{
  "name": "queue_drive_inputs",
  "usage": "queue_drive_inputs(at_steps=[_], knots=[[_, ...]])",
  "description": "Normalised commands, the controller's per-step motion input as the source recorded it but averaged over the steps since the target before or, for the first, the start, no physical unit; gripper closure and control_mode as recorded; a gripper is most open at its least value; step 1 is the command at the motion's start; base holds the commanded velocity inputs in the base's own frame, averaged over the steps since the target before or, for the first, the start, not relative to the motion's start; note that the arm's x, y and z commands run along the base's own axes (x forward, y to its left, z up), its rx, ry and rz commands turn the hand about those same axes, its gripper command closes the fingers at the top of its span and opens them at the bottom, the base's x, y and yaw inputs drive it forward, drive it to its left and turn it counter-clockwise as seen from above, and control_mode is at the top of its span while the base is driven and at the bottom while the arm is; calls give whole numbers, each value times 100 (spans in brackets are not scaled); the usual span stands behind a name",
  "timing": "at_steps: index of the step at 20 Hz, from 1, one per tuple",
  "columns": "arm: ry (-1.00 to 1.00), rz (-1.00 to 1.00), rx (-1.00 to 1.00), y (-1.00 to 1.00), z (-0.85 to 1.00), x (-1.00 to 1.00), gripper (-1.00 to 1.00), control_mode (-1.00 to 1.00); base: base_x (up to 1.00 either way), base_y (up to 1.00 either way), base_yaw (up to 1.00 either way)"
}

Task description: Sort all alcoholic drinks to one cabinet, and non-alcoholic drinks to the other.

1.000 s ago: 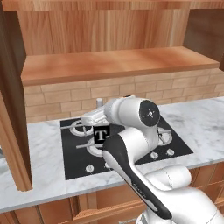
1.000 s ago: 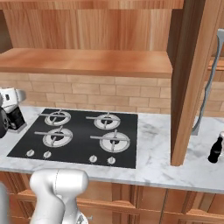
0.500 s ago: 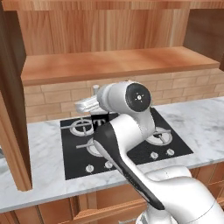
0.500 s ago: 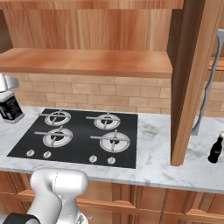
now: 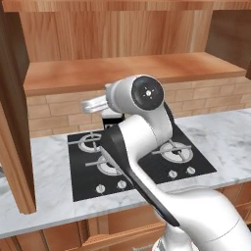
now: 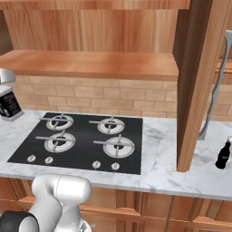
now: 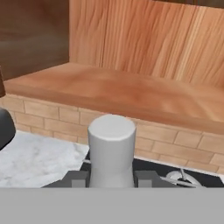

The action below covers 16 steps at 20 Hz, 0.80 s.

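I have the square bottle lifted over the stove, level with the shelf edge

My gripper (image 7: 112, 177) is clamped on the square bottle (image 6: 9, 103), its fingers (image 7: 78, 178) pressed against either side below the grey cap. The bottle hangs above the left end of the stove (image 6: 79, 140), clear of the counter (image 6: 158, 149), facing the open cabinet shelf (image 7: 131, 94). The small black bottle (image 6: 223, 154) stands on the counter at far right, beyond the open cabinet door (image 6: 197, 81)

Two bottles: square one (image 6: 9, 103), small black one (image 6: 223, 154).
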Motion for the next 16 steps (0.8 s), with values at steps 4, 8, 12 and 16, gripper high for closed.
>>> queue_drive_inputs(at_steps=[4,8,12,16], knots=[[-3,-9,0,-23,21,0,100,-100,0,0,0],[-2,-7,0,-37,17,0,100,-100,0,0,0],[-7,-6,0,-34,19,0,100,-100,0,0,0],[-6,-6,0,-27,20,-1,100,-100,0,0,0]])
